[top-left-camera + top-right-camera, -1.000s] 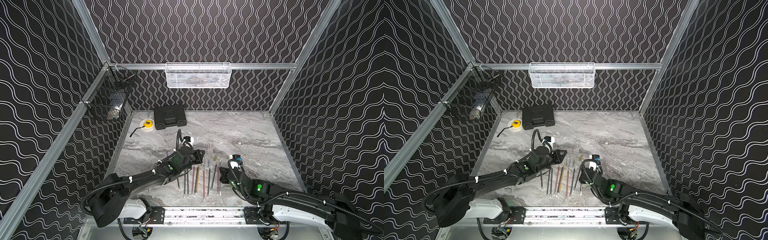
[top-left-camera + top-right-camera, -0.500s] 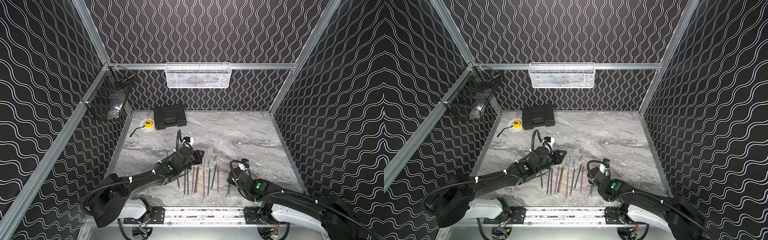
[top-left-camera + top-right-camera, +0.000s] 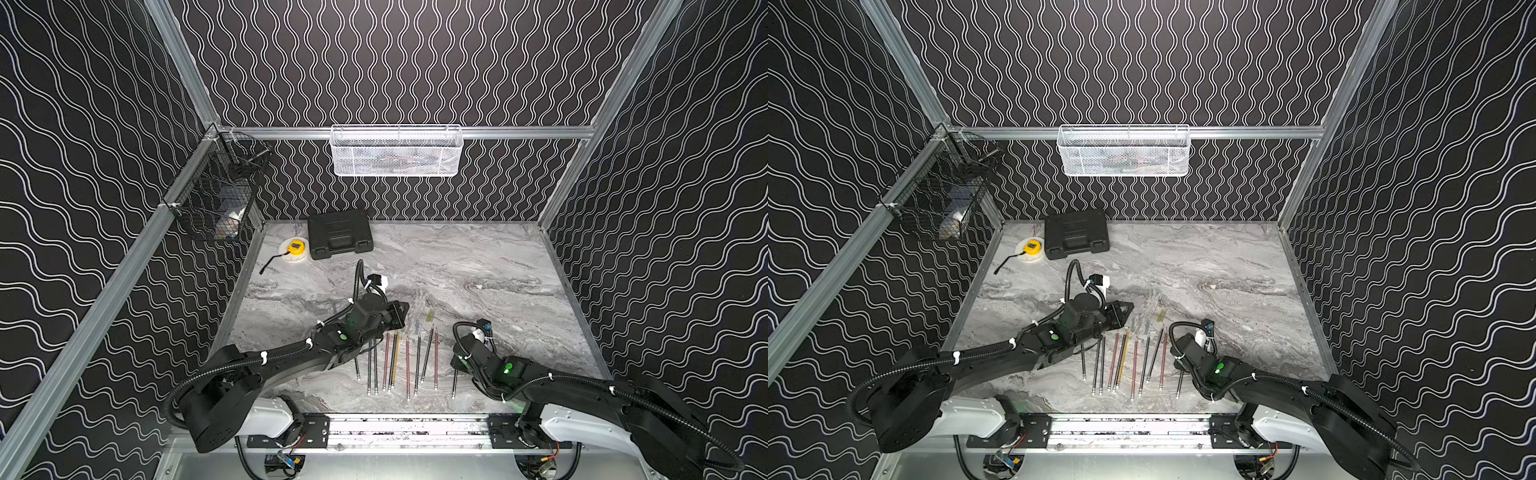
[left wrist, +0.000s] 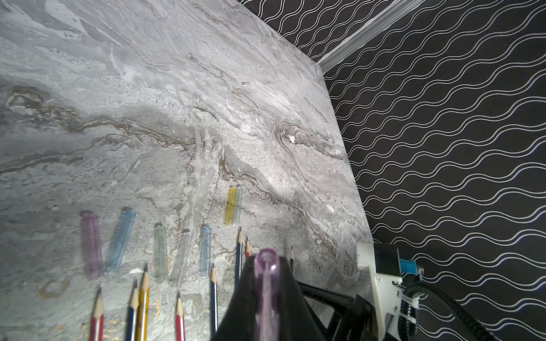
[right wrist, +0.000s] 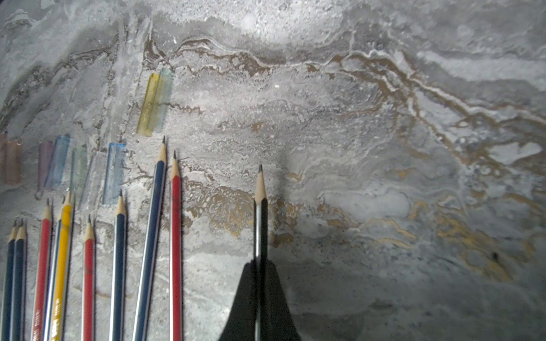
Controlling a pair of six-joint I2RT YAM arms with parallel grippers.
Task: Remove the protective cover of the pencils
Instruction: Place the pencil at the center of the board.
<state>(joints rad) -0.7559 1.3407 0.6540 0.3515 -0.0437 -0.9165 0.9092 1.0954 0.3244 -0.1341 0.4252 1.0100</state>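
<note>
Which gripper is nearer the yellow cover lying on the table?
Left. The left gripper, shut on a purple cover, is just beside the yellow cover; the right gripper, holding a black pencil, sits farther off.

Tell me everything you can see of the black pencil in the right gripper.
The black pencil is long and thin, glossy black with a pale stripe, a bare wood cone and dark lead, no cover on it. The right gripper is shut on its body, tip pointing out past the jaws. In a top view its silver end pokes out behind the gripper. It runs roughly parallel to the other pencils but apart from them; whether it touches the table I cannot tell.
</note>
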